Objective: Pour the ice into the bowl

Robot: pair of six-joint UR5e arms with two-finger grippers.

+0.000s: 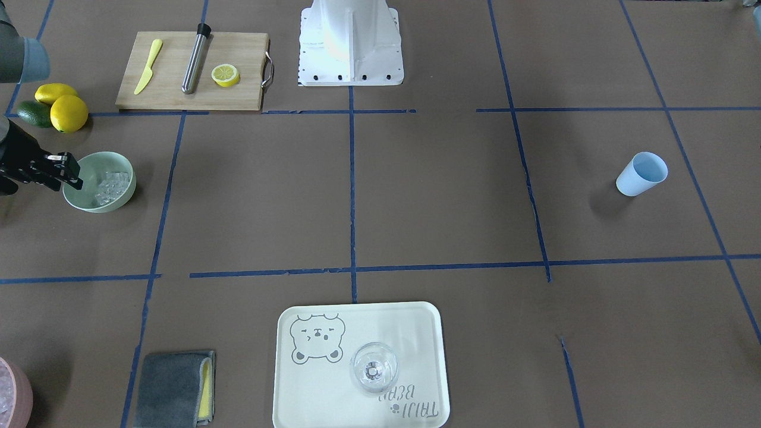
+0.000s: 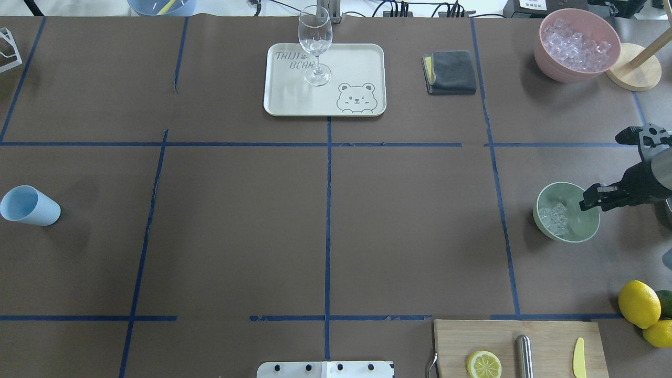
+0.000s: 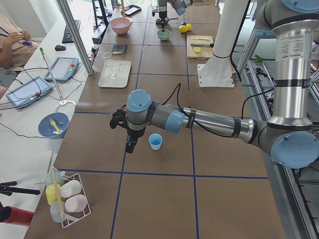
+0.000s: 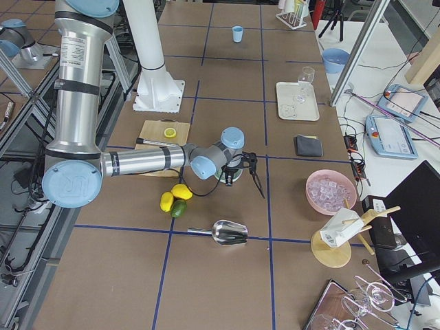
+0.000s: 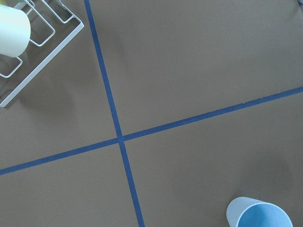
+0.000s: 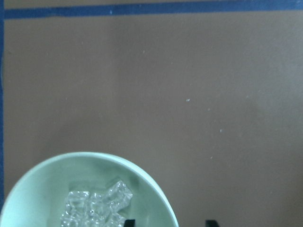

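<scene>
Brown papered tabletop (image 2: 367, 220): small clear ice cubes (image 2: 554, 218) lie inside the round mint-green matte bowl (image 2: 579, 228). My right gripper (image 2: 589, 200) hangs at that bowl's rim, jaws spread. My left gripper (image 3: 130, 145) is far from the bowl; I cannot tell its jaws.

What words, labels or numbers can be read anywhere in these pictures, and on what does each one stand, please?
"TAIJI BEAR": printed on the cream tray, next to a bear drawing.
Label on the left arm: too small to read.
Tablet screens beside the table: too small to read.
No other text is readable.
</scene>
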